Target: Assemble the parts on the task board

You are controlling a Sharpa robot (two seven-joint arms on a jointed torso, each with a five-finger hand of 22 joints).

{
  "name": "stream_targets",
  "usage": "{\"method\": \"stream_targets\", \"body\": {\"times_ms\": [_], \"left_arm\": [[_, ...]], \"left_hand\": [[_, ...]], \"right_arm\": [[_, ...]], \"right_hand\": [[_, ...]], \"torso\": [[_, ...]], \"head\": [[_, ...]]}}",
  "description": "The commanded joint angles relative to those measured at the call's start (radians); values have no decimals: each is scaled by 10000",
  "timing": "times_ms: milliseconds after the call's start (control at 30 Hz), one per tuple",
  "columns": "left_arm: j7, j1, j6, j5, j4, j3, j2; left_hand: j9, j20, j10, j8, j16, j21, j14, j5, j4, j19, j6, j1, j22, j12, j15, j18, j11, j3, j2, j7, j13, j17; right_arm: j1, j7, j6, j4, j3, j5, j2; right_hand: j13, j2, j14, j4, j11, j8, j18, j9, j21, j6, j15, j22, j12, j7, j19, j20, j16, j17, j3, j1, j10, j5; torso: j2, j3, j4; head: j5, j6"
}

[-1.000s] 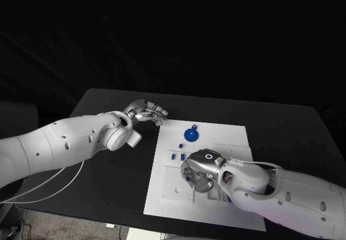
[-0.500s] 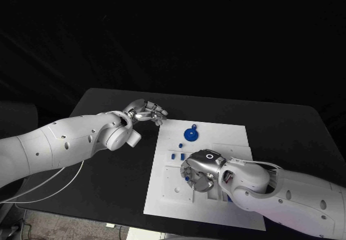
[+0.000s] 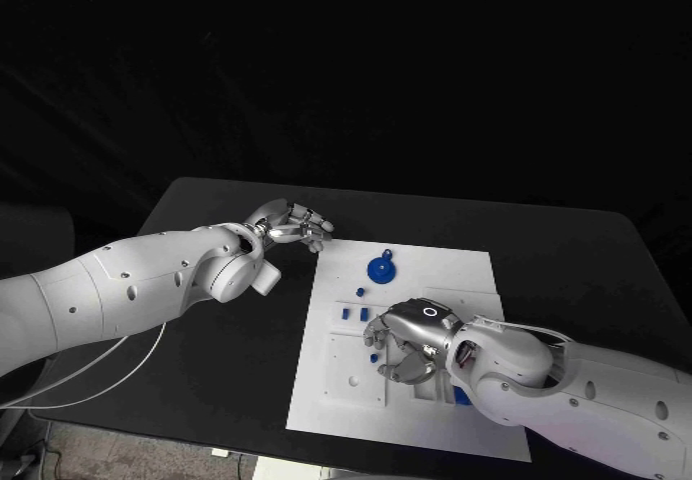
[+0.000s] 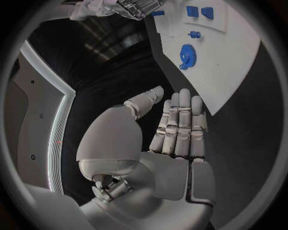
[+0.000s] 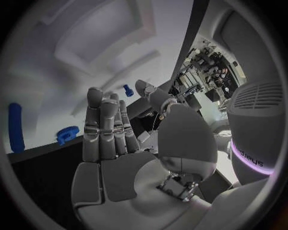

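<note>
The white task board (image 3: 462, 270) lies in the middle of the black table. A blue gear (image 3: 382, 268) sits near its far edge, with a small blue peg (image 3: 361, 292) just in front of it and two small blue blocks (image 3: 355, 313) nearer still. My right hand (image 3: 408, 345) hovers over the board's middle, fingers pointing down, holding nothing. A blue piece (image 3: 372, 354) peeks out beside its fingers. In the right wrist view its fingers (image 5: 105, 127) are bent, and the gear (image 5: 67, 134) lies to the left of them. My left hand (image 3: 293, 222) is off the board's far left corner, empty, its fingers (image 4: 180, 124) stretched out.
Another blue piece (image 3: 459, 397) lies on the board under my right forearm. Black table (image 3: 231, 330) runs all round the board, widest on the left. The left wrist view takes in the gear (image 4: 187, 56), the peg (image 4: 193, 34) and the two blocks (image 4: 199, 12).
My right hand has opened slightly over the board. The left hand has stayed where it was.
</note>
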Motion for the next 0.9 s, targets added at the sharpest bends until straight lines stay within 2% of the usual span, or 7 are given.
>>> {"method": "stream_targets", "body": {"times_ms": [33,100,233,300,467,600,900], "left_arm": [[37,2,108,8,1,5,1],[35,2,111,8,-10,5,0],[39,2,111,8,-46,3,8],[43,2,115,8,-56,3,10],[43,-8,128,8,-111,-1,30],[40,-21,139,22,-161,-5,48],[49,-64,157,26,-209,-7,61]], "left_hand": [[-13,53,-59,53,-56,-47,24,13,29,-49,-96,47,13,-43,78,46,-1,-23,17,-2,-10,19],[-13,54,-60,53,-58,-48,25,12,29,-49,-96,47,13,-44,78,46,0,-23,17,-2,-11,21],[-13,54,-60,55,-62,-50,26,9,31,-48,-96,46,15,-44,78,46,0,-25,15,-2,-11,27],[-14,55,-59,56,-64,-50,26,8,32,-48,-95,45,16,-44,78,46,0,-26,15,-2,-11,30],[-13,55,-57,58,-68,-52,29,5,35,-47,-93,43,19,-44,78,46,0,-28,15,-1,-11,38],[-13,55,-56,61,-71,-53,32,3,36,-46,-91,43,21,-44,78,46,0,-29,15,-1,-10,44],[-13,56,-54,64,-77,-55,35,-2,41,-44,-89,41,25,-45,78,46,0,-31,17,0,-11,56]], "right_arm": [[8,155,-421,221,10,456,-172],[61,178,-466,344,52,566,-312],[249,247,-460,547,232,1082,-637],[369,251,-292,618,416,1530,-836],[790,397,192,589,759,1645,-1373],[1060,418,685,340,798,1651,-1719],[1100,156,1644,35,795,1506,-2208]], "right_hand": [[-43,39,-10,-2,-2,-32,263,-18,-66,-54,89,171,63,17,-15,-28,55,-17,-103,-118,-86,72],[-67,51,-2,36,-6,-22,263,-25,-64,-44,85,167,85,14,7,-33,79,-24,-146,-137,-69,98],[-103,59,16,145,-31,19,263,-32,-57,16,61,159,153,-10,58,-51,123,-42,-192,-155,6,102],[-114,66,29,212,-56,43,263,-36,-54,53,36,156,208,-27,83,-65,148,-53,-187,-132,75,93],[-69,73,17,322,-147,80,263,-47,-70,107,-50,155,398,-54,76,-69,175,-85,-224,-116,311,78],[-162,79,-2,290,-58,53,263,-86,-79,43,28,162,275,-32,65,-68,216,-107,-384,-119,-35,41],[-523,75,-199,98,239,-164,263,-236,-139,-481,321,171,64,-172,-74,-21,341,-119,-1241,-427,-918,55]], "torso": [[-6,1,-5],[-4,4,-4],[-7,6,-6],[-9,4,-8],[-14,2,-13],[-20,-3,-14],[-43,19,-55]], "head": [[-18,20],[-22,45],[-91,108],[-119,131],[-229,238],[-299,260],[-337,260]]}}
